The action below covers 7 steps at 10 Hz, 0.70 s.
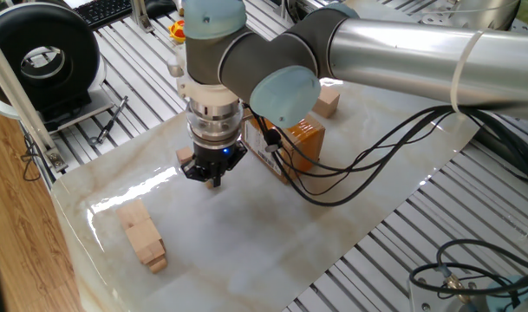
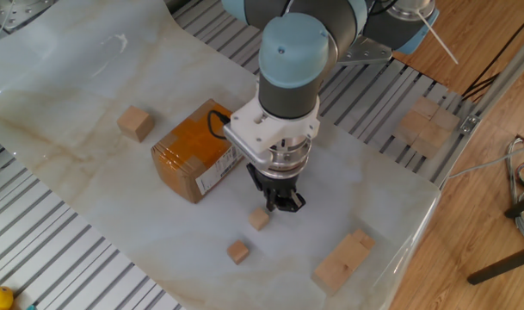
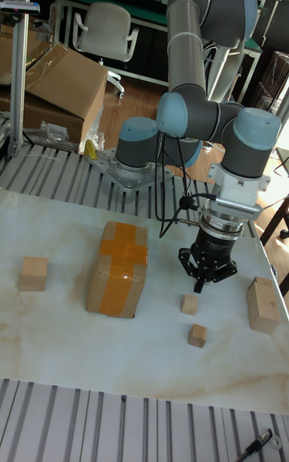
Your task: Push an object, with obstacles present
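Observation:
A small light-tan wooden cube [image 2: 259, 219] lies on the marble sheet, just left of my gripper's [image 2: 279, 204] fingertips and about touching them. The tall fixed view shows this cube [image 3: 189, 304] right below the gripper [image 3: 199, 285]. The gripper points straight down with its fingers together and nothing between them. In one fixed view the gripper [image 1: 213, 180] hides that cube. Among the obstacles, the taped orange-brown cardboard box [image 2: 193, 151] stands close to the gripper's left. A second small cube [image 2: 237, 251] lies a little nearer the sheet's edge.
A bigger tan cube [image 2: 135, 122] sits beyond the box. Long stacked wooden blocks [image 2: 343, 258] lie near the sheet's corner to the gripper's right. More wooden blocks [image 2: 425, 125] rest on the slatted table off the sheet. Black cables hang from the arm over the box [image 1: 298, 139].

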Tool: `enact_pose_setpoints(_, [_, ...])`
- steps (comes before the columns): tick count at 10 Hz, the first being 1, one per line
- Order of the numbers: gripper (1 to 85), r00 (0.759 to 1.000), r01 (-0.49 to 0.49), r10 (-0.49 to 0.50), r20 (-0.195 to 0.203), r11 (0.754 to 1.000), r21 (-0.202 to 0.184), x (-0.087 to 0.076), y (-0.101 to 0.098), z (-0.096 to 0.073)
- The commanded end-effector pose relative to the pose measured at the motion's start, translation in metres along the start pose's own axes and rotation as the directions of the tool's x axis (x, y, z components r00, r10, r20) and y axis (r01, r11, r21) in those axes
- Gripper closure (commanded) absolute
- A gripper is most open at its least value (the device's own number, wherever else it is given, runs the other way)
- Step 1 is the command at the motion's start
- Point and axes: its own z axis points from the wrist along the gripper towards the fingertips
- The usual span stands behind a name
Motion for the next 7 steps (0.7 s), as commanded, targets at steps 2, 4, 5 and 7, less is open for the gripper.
enact_pose_setpoints(2, [73.7, 0.998, -0.037, 0.040, 0.041, 0.997, -0.071, -0.012, 0.017, -0.002])
enact_pose_setpoints(4, [73.7, 0.999, -0.029, 0.030, 0.036, 0.998, -0.051, -0.010, 0.013, 0.004])
enact_pose_setpoints(5, [73.7, 0.999, -0.022, 0.023, 0.030, 0.999, -0.044, -0.005, 0.010, 0.005])
enact_pose_setpoints(7, [73.7, 1.000, -0.012, 0.012, 0.022, 0.999, -0.031, 0.006, 0.005, 0.004])
